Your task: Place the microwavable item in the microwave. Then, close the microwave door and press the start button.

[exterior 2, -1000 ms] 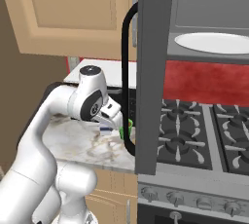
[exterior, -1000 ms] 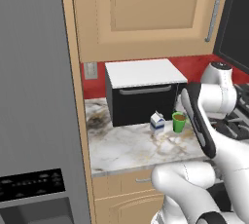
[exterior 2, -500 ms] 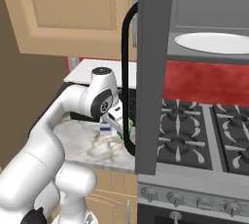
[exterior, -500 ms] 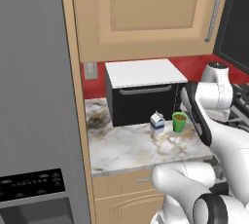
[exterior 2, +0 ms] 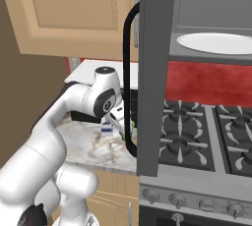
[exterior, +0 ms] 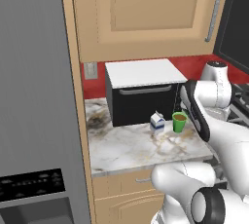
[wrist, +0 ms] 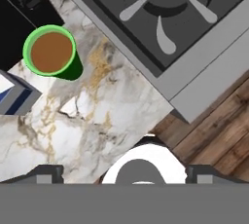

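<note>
The microwavable item, a small green cup (exterior: 179, 121) of brown liquid, stands upright on the marble counter (exterior: 131, 147) beside a milk carton (exterior: 156, 122). In the hand view the cup (wrist: 51, 52) lies up and to the left, well apart from my gripper (wrist: 125, 172), whose jaws are open wide with nothing between them. My gripper (exterior 2: 119, 123) hangs above the counter's right end, close by the cup. The microwave (exterior 2: 216, 18) is open, with a white turntable plate (exterior 2: 214, 43) inside. The microwave door (exterior 2: 155, 72) swings out toward me, its black handle (exterior 2: 129, 72) close to my wrist.
A black box oven with a white top (exterior: 143, 91) stands behind the cup and carton. The gas stove (exterior 2: 197, 131) adjoins the counter on the right, under the microwave. A grey fridge (exterior: 34, 96) borders the counter on the left. Wooden cabinets (exterior: 146, 9) hang above.
My arm has shifted a little toward the open microwave door and the cup. The cup and carton have stayed in place, and the jaws have stayed open.
</note>
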